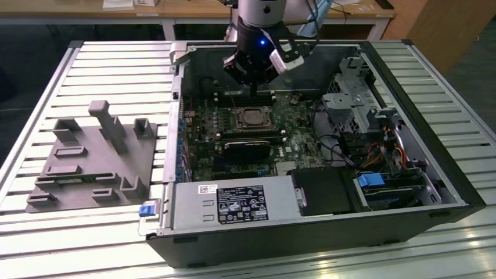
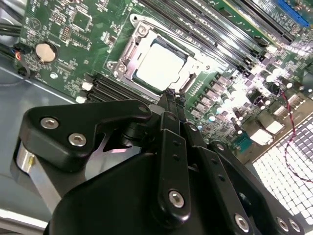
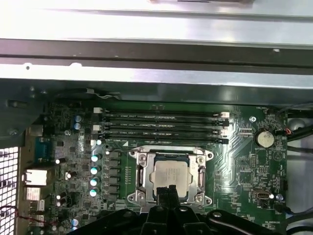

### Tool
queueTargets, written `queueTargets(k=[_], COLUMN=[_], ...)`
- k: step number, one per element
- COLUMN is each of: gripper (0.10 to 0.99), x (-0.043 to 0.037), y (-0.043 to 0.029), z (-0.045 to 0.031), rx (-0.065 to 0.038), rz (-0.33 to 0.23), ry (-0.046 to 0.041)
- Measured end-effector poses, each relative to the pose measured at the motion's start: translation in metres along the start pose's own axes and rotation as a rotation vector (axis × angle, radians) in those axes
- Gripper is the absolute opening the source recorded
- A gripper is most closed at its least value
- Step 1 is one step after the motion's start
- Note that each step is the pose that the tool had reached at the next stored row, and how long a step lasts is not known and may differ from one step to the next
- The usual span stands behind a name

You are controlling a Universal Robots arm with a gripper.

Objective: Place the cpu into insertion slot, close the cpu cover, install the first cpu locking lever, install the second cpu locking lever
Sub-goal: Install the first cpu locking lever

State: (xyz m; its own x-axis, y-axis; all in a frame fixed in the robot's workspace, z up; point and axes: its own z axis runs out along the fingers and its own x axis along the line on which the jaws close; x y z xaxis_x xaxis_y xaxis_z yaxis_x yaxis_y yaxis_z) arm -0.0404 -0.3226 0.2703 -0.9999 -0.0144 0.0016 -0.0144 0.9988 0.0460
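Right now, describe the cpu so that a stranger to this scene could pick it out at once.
Inside the open computer case lies a green motherboard; near its middle, beside the long black memory slots, sits a silvery metal frame. The cpu is the pale, flat square in that frame's window, its bare smooth face unlike the cluttered parts around.

1. The arm point(image 1: 261, 14) is showing a silvery-grey tube over a black wrist, where a blue light point(image 1: 264, 42) is glowing.
2. The gripper point(image 2: 172, 94) is wearing matte black linkage bars, each carrying round silver screws point(image 2: 176, 198).
3. A pale block point(image 1: 287, 61) is sitting beside the wrist.
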Motion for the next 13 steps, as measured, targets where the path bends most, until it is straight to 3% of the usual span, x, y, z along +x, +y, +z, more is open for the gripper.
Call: queueTargets(k=[13], gripper=[0.106], x=[0.0148], y=[0.0002], z=[0.0000], rx=[0.000], rz=[-0.006], ry=[-0.0044])
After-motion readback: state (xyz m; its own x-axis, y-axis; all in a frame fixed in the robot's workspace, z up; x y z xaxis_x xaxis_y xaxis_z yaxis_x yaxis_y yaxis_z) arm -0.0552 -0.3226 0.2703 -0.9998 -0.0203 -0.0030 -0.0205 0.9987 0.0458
